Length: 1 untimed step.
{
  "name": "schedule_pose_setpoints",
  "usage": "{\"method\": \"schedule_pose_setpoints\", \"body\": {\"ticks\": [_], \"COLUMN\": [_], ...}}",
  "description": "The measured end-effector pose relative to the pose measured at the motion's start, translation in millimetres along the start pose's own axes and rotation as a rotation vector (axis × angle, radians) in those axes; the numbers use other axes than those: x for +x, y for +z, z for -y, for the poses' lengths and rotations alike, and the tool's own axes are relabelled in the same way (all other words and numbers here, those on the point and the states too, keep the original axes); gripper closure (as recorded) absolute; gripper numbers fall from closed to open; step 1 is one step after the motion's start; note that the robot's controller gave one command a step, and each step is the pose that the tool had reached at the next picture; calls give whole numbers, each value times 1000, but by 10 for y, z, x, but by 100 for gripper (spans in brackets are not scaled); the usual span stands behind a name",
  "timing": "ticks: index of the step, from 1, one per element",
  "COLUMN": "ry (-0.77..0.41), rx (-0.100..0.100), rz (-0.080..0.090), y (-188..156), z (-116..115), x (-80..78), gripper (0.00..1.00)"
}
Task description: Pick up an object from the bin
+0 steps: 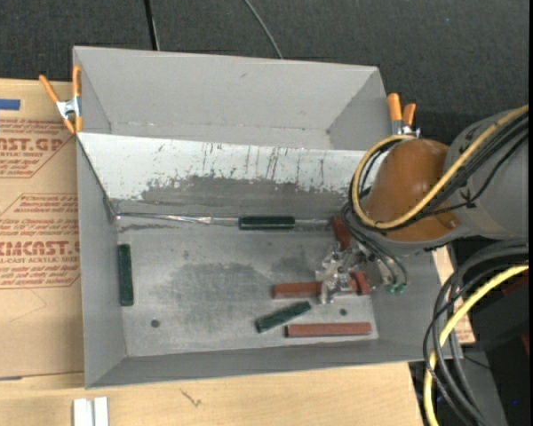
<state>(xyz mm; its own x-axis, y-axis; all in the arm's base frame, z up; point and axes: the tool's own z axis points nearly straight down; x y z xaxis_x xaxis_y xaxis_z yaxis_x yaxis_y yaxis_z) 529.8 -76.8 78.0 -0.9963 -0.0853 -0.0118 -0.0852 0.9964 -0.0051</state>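
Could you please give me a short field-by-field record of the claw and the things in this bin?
claw: over the right part of the bin
nearest thing: short red-brown bar, at the claw's left
just in front: tilted green bar; long red-brown bar
farther off: back green bar by rear wall; left green bar by left wall

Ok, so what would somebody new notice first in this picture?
The arm's orange cover looms over the right side of the bin, with the claw by a red-brown bar. Nearby lie a tilted dark green bar and a second red-brown bar; a lone green bar lies near the left wall.
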Motion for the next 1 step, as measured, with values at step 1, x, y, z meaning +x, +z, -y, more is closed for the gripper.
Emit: {"method": "schedule_pose_setpoints", "body": {"ticks": [1], "ry": [-1], "rx": [-6], "rz": [-16], "y": [-172], "z": [-20], "x": [31], "gripper": [100]}}
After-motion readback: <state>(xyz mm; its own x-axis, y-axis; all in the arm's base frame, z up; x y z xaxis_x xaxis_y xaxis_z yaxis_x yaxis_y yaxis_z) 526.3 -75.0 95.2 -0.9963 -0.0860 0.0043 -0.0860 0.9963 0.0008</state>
